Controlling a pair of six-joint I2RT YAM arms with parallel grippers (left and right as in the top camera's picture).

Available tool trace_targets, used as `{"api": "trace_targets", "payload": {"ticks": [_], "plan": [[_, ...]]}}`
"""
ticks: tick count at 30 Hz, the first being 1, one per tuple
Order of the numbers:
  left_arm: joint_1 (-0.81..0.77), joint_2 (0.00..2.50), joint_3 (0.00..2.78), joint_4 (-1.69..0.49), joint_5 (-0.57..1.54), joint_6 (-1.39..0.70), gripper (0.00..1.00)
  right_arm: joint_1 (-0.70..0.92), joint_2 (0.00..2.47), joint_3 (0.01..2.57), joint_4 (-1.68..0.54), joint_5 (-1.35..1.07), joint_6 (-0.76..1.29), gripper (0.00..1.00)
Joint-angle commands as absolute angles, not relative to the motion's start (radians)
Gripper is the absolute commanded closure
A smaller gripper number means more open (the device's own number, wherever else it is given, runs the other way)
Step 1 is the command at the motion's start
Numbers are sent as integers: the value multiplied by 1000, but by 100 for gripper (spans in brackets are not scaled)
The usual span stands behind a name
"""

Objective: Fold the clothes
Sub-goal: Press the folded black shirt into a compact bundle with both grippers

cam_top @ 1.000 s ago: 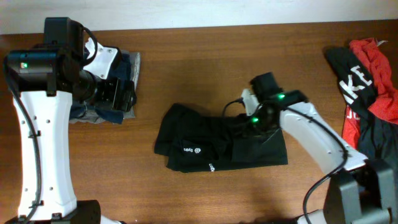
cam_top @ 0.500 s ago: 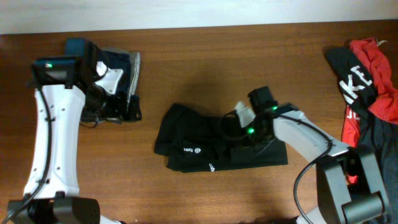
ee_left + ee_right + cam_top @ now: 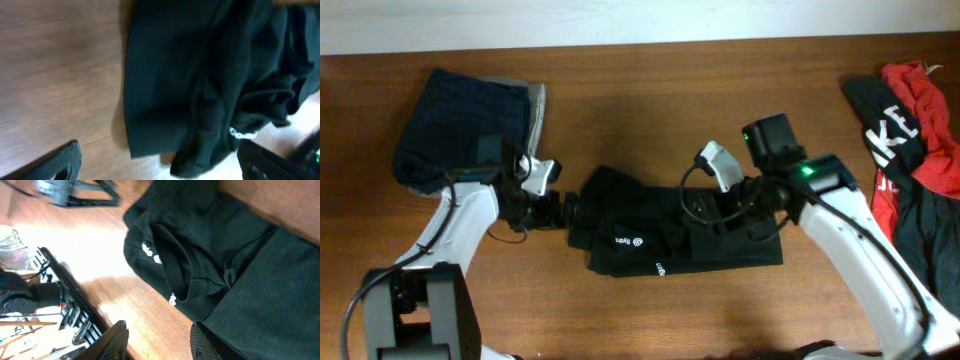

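Note:
The clothes in play are a black shirt [image 3: 665,235] lying folded at mid-table, its small white logo [image 3: 638,241] facing up. My left gripper [image 3: 568,210] is low at the shirt's left edge, open wide. In the left wrist view the black shirt [image 3: 200,75] lies on the table beyond the spread fingers [image 3: 65,161] of the left gripper [image 3: 160,167]. My right gripper [image 3: 725,212] hovers over the shirt's right half, open. In the right wrist view the right gripper [image 3: 160,342] holds nothing, and the shirt [image 3: 235,265] with its collar lies beyond.
A folded navy and grey stack [image 3: 470,125] sits at the back left. A loose pile of red and black garments [image 3: 910,130] lies at the right edge. Bare wooden table [image 3: 650,110] lies behind the shirt and in front of it.
My left arm has left the navy stack and swung down right to the black shirt's left edge. My right gripper has come up off the shirt.

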State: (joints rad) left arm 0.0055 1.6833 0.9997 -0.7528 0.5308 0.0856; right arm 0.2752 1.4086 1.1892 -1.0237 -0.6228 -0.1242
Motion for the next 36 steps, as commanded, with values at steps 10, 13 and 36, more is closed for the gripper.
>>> {"api": "trace_targets", "payload": {"ticks": [10,13,36], "plan": [[-125,1775,859,-469,688,-22,1,273,1314,1203,-1067,-590,-169,55],[-160,1815,859,-403,746,-79,1,273,1314,1203,-1077,-590,-181,55],[-143,1833,890,-337,934,-71,99,273,1314,1203,-1123,-513,-184,60]]}}
